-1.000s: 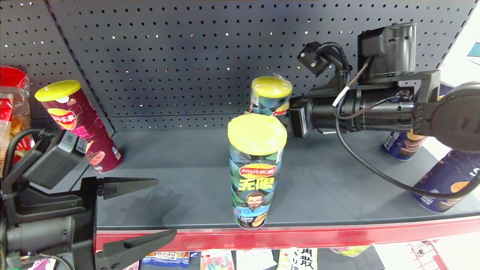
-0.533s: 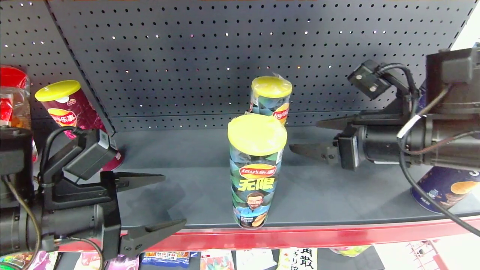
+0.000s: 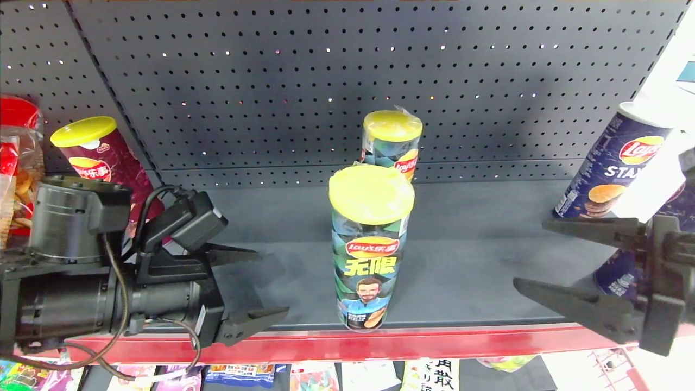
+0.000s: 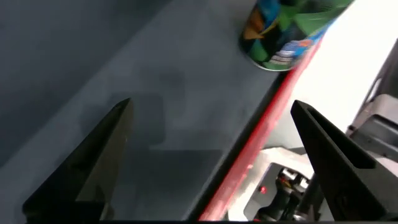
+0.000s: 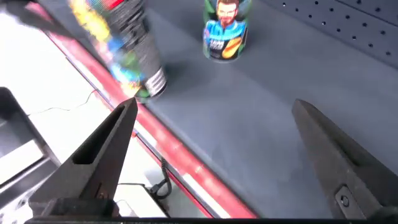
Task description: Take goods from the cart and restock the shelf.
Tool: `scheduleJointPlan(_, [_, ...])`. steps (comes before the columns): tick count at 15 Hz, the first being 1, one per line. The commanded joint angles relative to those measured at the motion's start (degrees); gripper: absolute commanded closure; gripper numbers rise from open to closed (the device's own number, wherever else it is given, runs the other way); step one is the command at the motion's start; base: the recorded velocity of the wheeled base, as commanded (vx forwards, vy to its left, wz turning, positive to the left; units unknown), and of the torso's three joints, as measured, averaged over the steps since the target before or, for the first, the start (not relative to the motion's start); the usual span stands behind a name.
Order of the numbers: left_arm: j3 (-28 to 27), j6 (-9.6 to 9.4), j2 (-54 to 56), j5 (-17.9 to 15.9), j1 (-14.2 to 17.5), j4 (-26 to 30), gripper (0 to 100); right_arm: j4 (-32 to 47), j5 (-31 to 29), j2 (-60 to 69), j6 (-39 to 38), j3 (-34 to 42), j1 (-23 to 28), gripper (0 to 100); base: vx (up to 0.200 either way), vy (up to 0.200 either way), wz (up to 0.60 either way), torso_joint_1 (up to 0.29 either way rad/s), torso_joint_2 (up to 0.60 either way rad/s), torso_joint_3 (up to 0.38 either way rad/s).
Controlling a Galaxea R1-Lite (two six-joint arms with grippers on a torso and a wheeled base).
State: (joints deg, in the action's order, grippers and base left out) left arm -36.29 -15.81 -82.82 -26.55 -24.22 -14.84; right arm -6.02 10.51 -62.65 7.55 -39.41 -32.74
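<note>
Two chip cans stood upright on the shelf point(image 3: 467, 271), the front can point(image 3: 372, 247) near its red edge and the rear can point(image 3: 392, 138) behind it, while my left gripper point(image 3: 271, 282) and right gripper point(image 3: 529, 252) hung spread apart and empty, so I judged more fetching remained.

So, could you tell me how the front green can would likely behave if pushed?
The can is tall and narrow, so a push near its lid would probably tip it. It stands right by the shelf's red edge, so it might fall off. Its round, glossy wall looks stiff but possibly slippery.
</note>
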Motion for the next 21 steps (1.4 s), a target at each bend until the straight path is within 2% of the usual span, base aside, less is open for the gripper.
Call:
scheduleJointPlan(1, [-1.9, -0.10, -4.4, 0.5, -1.6, 0.0, 0, 0.0, 0.0, 7.5, 0.0, 3.8, 0.0, 0, 0.000, 0.000, 0.00, 0.000, 0.00, 0.000])
scheduleJointPlan(5, [-5.1, -0.10, -8.4, 0.9, -3.6, 0.0, 0, 0.0, 0.0, 7.9, -0.1, 2.4, 0.3, 0, 0.000, 0.000, 0.00, 0.000, 0.00, 0.000])
scheduleJointPlan(21, [-10.6, 0.08, -14.9, 0.9, -5.7, 0.0, 0, 0.0, -0.1, 7.4, -0.2, 0.9, 0.4, 0, 0.000, 0.000, 0.00, 0.000, 0.00, 0.000])
